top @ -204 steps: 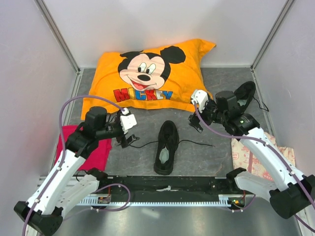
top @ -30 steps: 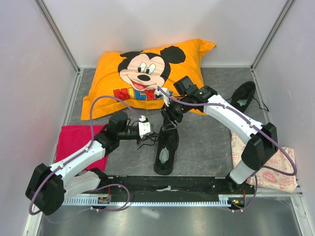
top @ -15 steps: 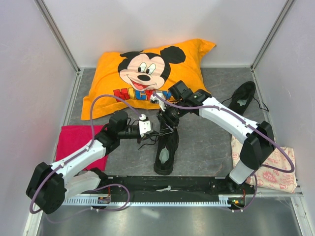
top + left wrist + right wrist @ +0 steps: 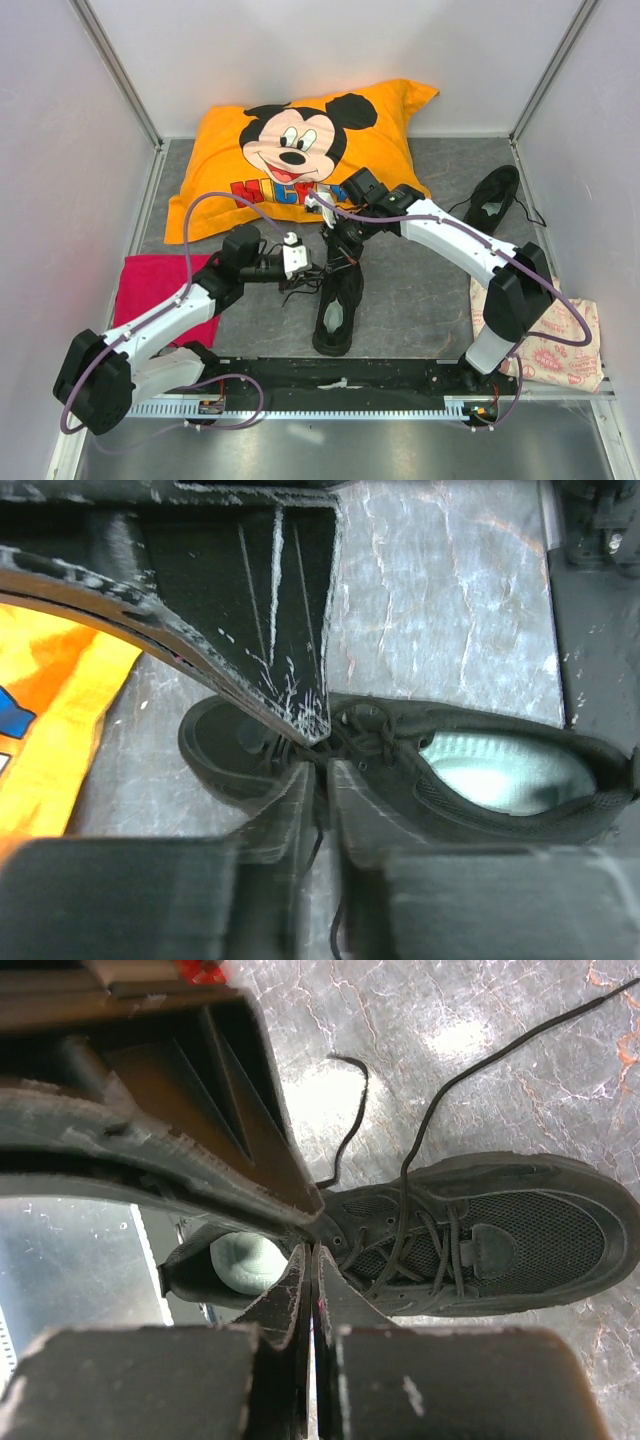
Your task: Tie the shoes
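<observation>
My own fingers hide the pinch points. My left end effector (image 4: 318, 768) is almost pressed together on a strand of the laces (image 4: 425, 1245). My right end effector (image 4: 312, 1252) is fully pressed together, on what I cannot tell. The black shoe (image 4: 338, 300) lies untied at the middle of the table (image 4: 420, 300), its pale insole (image 4: 490, 770) showing. The other shoe (image 4: 495, 195) lies far right.

Grey marbled floor (image 4: 420, 290) (white walls (image 4: 300, 50)).
</observation>
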